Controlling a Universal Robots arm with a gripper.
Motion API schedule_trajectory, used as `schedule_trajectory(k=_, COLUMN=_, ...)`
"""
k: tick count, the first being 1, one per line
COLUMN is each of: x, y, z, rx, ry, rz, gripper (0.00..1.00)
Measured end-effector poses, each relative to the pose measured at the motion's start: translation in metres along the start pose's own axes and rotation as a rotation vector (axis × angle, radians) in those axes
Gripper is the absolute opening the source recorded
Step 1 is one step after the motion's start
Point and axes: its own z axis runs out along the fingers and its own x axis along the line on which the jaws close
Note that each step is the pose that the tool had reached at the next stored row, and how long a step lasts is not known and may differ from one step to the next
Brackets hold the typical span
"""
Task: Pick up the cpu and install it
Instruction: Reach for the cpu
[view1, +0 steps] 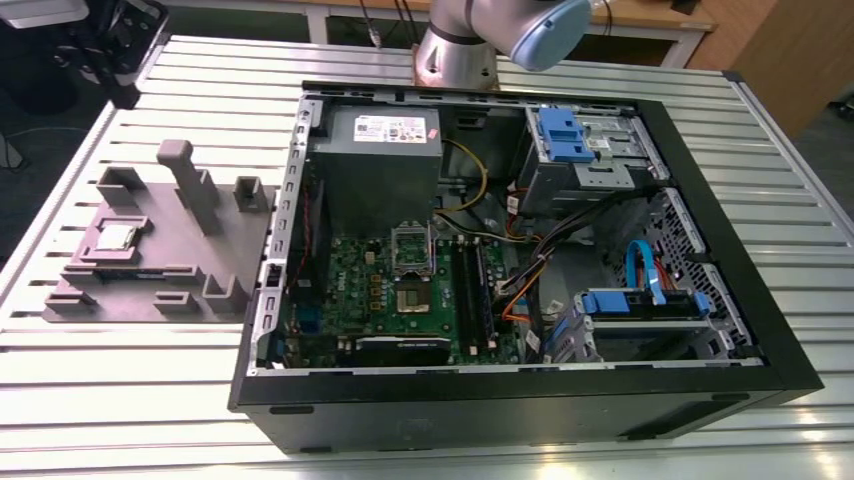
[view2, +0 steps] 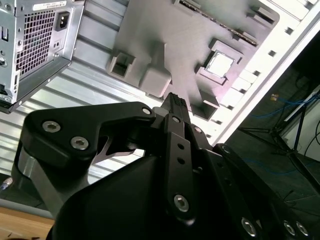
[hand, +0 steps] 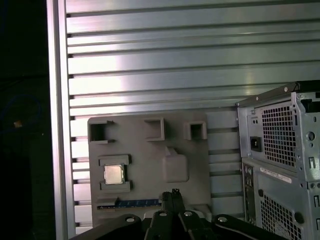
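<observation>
In both wrist views the gripper (view2: 175, 100) (hand: 172, 193) has its fingers pressed together, holding nothing, and it hangs above the near edge of the grey-mauve block (hand: 150, 145). The cpu (hand: 113, 174) (view2: 220, 64) lies beyond and to one side of the fingertips, well apart from them. It sits flat in a framed recess of that block, silver face up. It is square, with no long axis, and its edges run parallel to the block's sides. Farther off, the block rests on the slatted bench (hand: 150, 65) beside the open computer case (view1: 507, 250).
</observation>
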Motion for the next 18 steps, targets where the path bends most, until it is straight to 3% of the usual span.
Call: schedule_trajectory(k=18, x=0.0117, y=-0.0009, z=0.0003, rx=0.0, ry=0.0, rz=0.0, gripper=0.11)
